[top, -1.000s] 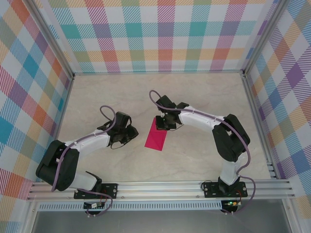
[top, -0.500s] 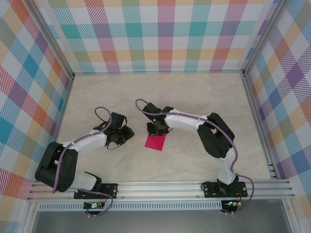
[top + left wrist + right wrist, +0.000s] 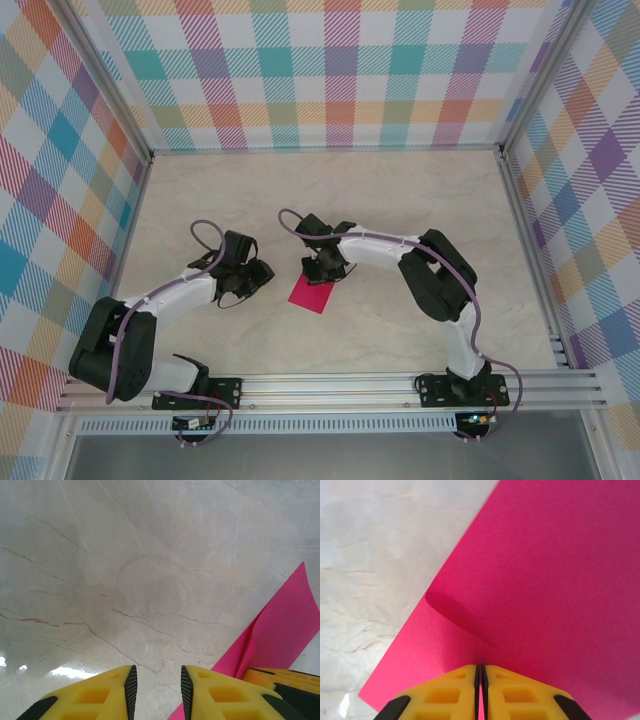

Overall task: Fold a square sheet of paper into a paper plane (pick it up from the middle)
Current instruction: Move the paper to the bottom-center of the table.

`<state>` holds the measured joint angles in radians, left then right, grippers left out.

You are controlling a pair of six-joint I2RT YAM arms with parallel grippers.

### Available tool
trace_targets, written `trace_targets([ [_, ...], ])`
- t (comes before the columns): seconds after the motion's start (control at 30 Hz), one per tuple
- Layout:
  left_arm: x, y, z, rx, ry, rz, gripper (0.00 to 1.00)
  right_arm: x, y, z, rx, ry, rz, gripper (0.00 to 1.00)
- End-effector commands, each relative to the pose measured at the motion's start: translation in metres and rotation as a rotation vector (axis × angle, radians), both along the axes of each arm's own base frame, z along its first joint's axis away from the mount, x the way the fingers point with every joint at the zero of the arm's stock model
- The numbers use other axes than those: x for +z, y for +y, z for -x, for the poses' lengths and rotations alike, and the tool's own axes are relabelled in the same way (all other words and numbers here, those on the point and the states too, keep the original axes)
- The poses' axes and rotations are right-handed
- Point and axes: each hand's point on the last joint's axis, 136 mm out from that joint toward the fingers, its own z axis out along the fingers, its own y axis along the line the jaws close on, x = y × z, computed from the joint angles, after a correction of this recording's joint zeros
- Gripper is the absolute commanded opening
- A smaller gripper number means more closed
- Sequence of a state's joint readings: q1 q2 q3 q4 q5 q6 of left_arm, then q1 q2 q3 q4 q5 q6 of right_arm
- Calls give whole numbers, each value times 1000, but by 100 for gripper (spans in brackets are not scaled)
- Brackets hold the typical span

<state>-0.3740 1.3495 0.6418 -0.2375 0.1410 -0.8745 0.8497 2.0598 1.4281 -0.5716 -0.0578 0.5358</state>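
Note:
The square sheet of paper (image 3: 312, 295) is magenta-pink, folded over itself, and rests on the marble table between the two arms. My right gripper (image 3: 325, 268) is shut on the sheet's middle. In the right wrist view the jaws (image 3: 480, 669) press on the sheet (image 3: 545, 580) beside a crease. Just left of the sheet, my left gripper (image 3: 262, 276) stands open. The left wrist view shows bare table between its jaws (image 3: 157, 672), with the sheet (image 3: 285, 630) at the lower right, beside one fingertip. The paper plane is not finished yet.
The marble tabletop (image 3: 400, 200) is walled by checked panels at the back (image 3: 330, 70) and both sides. An aluminium rail (image 3: 330, 385) carries the arm bases at the near edge. A yellow finger of the right gripper (image 3: 285, 676) shows beside the sheet.
The right arm has slid the sheet left and a little nearer, and less of the sheet shows from above. The left jaws have opened wider.

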Motion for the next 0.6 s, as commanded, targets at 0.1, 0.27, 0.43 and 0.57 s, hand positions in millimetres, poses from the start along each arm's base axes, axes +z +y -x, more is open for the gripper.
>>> trace_targets([
  [0.1,4,-3,9,-27,-1,42,32,3,21,36,233,66,-167,13],
  [0.27,14,-25,8,-113,-49,156,31,31,18,23,210,-32,-203,13],
  [0.43,12,-31,12,-144,-35,169,30,46,-12,-2,-33,-98,-118,15],
  [0.57,7,-29,16,-140,-10,146,30,29,-33,-23,-204,-63,-37,21],
])
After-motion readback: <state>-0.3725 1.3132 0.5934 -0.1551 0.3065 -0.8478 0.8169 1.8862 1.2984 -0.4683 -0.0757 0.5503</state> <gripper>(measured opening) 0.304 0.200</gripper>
